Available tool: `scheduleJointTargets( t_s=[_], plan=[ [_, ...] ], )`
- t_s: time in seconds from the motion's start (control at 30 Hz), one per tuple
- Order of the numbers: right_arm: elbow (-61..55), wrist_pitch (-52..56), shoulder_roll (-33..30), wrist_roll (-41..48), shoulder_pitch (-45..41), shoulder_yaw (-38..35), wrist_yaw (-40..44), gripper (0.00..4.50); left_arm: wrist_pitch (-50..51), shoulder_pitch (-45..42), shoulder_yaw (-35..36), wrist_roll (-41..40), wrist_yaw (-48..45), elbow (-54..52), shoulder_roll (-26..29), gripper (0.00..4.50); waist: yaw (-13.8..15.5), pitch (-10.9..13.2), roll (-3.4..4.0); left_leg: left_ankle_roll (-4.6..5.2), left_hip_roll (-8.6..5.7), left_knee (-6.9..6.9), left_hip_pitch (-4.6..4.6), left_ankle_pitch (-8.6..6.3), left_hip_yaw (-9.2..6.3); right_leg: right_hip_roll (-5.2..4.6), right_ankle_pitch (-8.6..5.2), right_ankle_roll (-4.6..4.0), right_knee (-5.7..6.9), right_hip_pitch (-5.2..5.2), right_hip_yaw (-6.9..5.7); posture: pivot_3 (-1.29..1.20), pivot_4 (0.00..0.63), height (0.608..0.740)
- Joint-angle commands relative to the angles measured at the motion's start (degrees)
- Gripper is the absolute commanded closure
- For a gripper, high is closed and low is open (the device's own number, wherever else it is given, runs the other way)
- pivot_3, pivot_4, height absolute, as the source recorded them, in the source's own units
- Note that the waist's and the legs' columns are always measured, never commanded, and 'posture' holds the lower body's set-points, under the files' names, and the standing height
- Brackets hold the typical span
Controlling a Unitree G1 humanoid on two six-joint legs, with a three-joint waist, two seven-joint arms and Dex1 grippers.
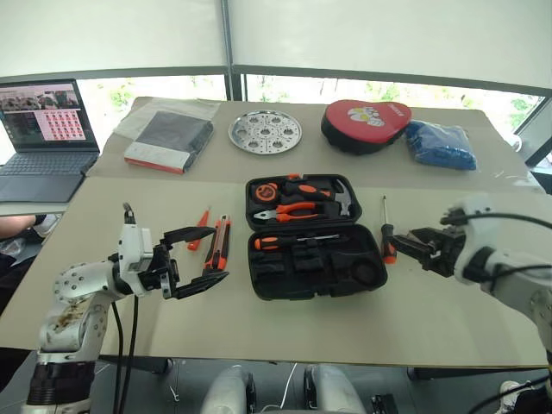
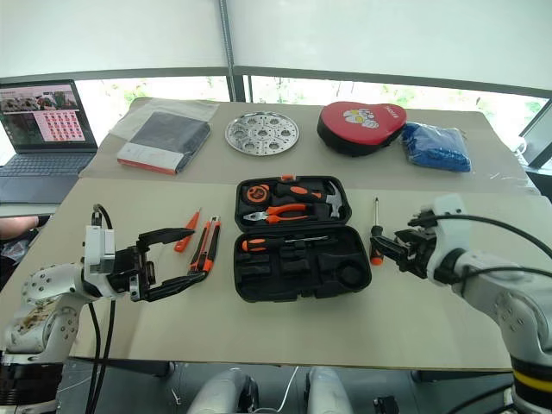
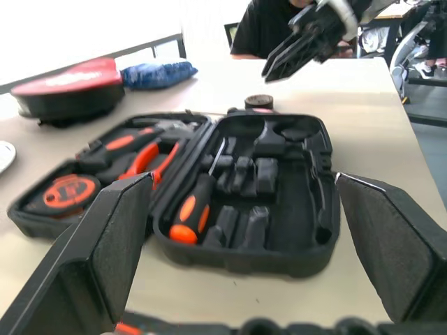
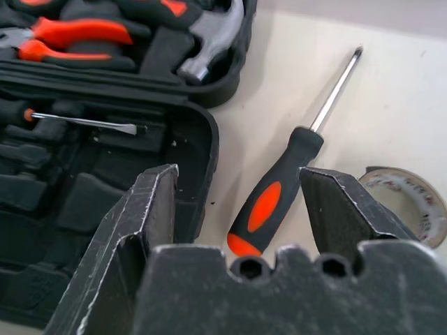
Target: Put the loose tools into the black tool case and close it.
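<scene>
A beige bench [image 1: 448, 319] stands before bright windows, with a laptop [image 1: 45, 138] at far left. Along its far edge lie a flat dark book [image 1: 170, 140], a perforated metal disc [image 1: 266, 132], a red-topped pouch [image 1: 365, 125] and a blue bundle [image 1: 441, 144]. The black tool case [image 1: 316, 259] lies open at centre, one screwdriver [image 3: 194, 206] in its near half. Left of it lie the utility knife [image 1: 218, 242] and tester pen [image 1: 200, 228]. The left gripper [image 1: 197, 256] hovers level, fingers wide and empty. The right gripper [image 4: 237, 202] tilts down, fingers parted astride the second screwdriver [image 4: 279, 187], beside the tape roll [image 4: 408, 201].

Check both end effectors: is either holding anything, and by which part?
Nothing is held. The left end effector is open over bare table. The right end effector is open astride the screwdriver handle, not yet closed on it.
</scene>
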Motion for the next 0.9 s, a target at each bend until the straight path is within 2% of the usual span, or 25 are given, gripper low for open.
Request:
scheduleJointTargets(
  t_s=[0.03,0.57,0.7,0.8,0.83,0.9],
  plan=[
    [2.78,2.88,-0.85,-3.92,-3.25,3.03,-0.8,1.3,-0.08,-0.47,-1.22,-1.06,1.03,-3.04,-0.35,0.0,-0.1,0.0,0.0,0.02,0.0,0.0,-0.02,-0.01,0.0,0.0,0.01,0.02,-0.04,0.0,0.0,0.0,0.15,0.74],
    [17.35,7.4,6.06,-13.92,-11.27,9.26,-0.19,1.3,-0.5,-1.61,-2.99,-1.19,1.28,-4.7,-0.06,0.0,-0.44,0.0,0.0,0.02,0.02,-0.01,-0.04,-0.01,0.03,0.05,0.04,0.09,-0.12,0.0,-0.02,0.0,0.15,0.74],
    [19.33,6.93,8.0,-14.85,-13.44,5.87,-0.7,2.28,-0.29,-3.56,-2.84,-0.89,2.12,-3.67,-0.04,0.0,-0.41,0.0,0.0,0.02,0.01,0.01,-0.01,-0.01,0.02,0.04,0.06,0.12,-0.17,0.09,-0.04,0.0,0.15,0.74],
    [16.75,3.3,8.86,-14.94,-13.33,2.21,0.0,3.3,-0.3,-4.05,-2.78,-0.87,1.9,-3.05,0.17,0.0,-0.52,0.01,0.03,0.02,0.01,0.01,-0.01,-0.01,0.03,0.05,0.1,0.17,-0.23,0.09,-0.03,0.0,0.15,0.74],
    [15.48,1.96,8.69,-14.99,-12.89,1.5,0.8,3.48,-0.18,-4.11,-2.78,-1.0,1.89,-3.07,0.18,0.0,-0.57,0.03,0.06,0.02,0.01,0.0,-0.02,-0.01,0.04,0.05,0.1,0.18,-0.23,0.07,-0.01,0.0,0.15,0.74],
    [12.11,-1.38,8.12,-15.27,-11.7,-0.07,2.01,3.48,0.82,-4.17,-2.59,-2.23,2.08,-3.67,-0.01,0.0,-0.66,0.05,0.08,0.0,0.01,-0.02,-0.06,0.0,0.04,0.06,0.11,0.19,-0.22,0.01,-0.02,0.0,0.15,0.74]
  ],
)
